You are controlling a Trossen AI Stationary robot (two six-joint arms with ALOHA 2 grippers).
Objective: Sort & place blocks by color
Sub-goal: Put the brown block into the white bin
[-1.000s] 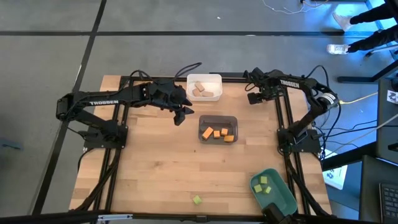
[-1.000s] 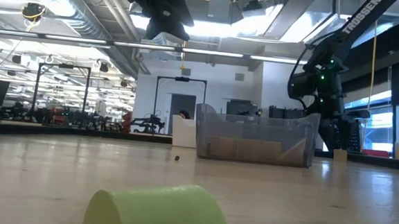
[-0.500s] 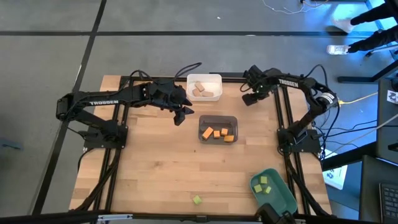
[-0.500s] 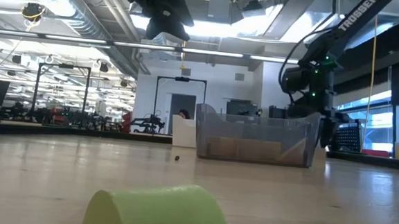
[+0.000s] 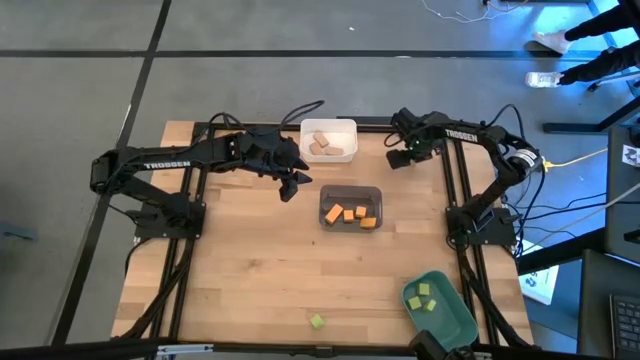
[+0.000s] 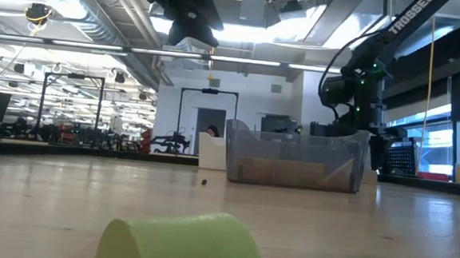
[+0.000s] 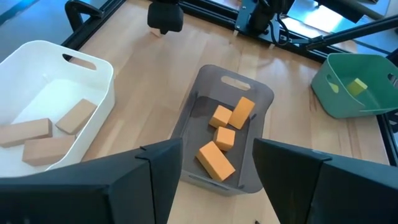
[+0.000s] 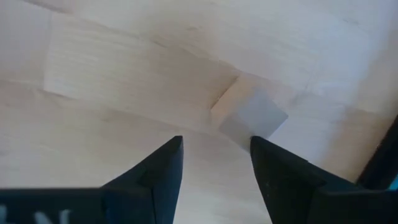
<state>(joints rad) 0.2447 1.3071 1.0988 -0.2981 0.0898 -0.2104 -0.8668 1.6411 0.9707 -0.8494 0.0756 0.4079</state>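
Observation:
A pale tan block [image 8: 249, 115] lies flat on the table near its far right corner. My right gripper [image 8: 214, 146] points down just above it, open, touching nothing. In the high view that gripper [image 5: 397, 160] stands right of the white bin [image 5: 345, 128], which holds tan blocks [image 7: 46, 140]. The grey bin [image 5: 350, 190] holds several orange blocks [image 7: 224, 134]. The green bin [image 5: 455, 320] holds green blocks [image 5: 428, 297]. One loose green block [image 5: 317, 321] lies near the front edge. My left gripper [image 5: 292, 188] hovers open between the white and grey bins.
Black frame rails [image 5: 455, 180] run along the table's far and side edges, close to my right gripper. In the low view the loose green block [image 6: 183, 240] fills the foreground. Bare wood spreads across the table's middle and near left.
My right gripper has moved a short way toward the table's left, along the far edge toward the white bin, rolling a little at the wrist. It has stayed open.

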